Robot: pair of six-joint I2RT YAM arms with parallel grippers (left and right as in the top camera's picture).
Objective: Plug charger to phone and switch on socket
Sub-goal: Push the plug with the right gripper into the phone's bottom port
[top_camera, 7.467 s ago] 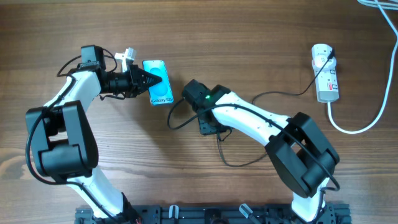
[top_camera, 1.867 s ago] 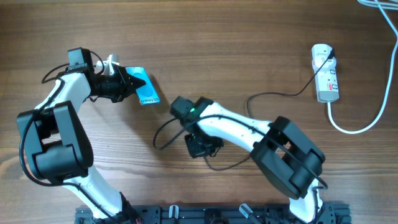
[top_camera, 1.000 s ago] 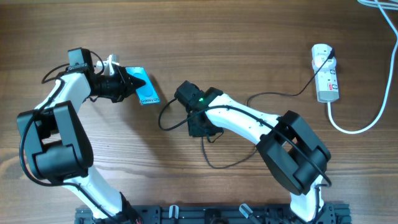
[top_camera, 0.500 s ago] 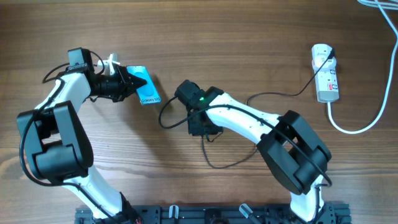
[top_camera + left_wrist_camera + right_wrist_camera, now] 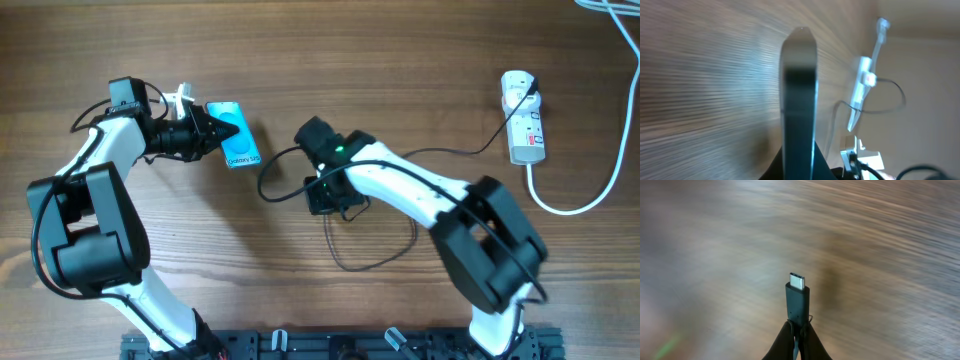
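Note:
My left gripper [image 5: 212, 136] is shut on the phone [image 5: 234, 134], which shows its turquoise screen and "Galaxy" text in the overhead view. In the left wrist view I see the phone [image 5: 799, 100] edge-on between my left gripper's fingers [image 5: 799, 167]. My right gripper [image 5: 798, 330] is shut on the charger's connector [image 5: 797, 297], whose metal tip points forward over bare wood. In the overhead view my right gripper [image 5: 322, 197] hovers right of the phone, apart from it. The black charger cable [image 5: 440, 154] runs to the white socket [image 5: 523, 118] at the far right.
The black cable loops on the table below my right arm [image 5: 370, 255]. The socket's thick white cord [image 5: 590, 195] curves along the right edge. A white clip-like piece [image 5: 183, 97] sticks up by my left wrist.
My right gripper with the connector has shifted slightly left. My left gripper has nudged the phone a little to the left. The cable loop has shifted with the right arm.

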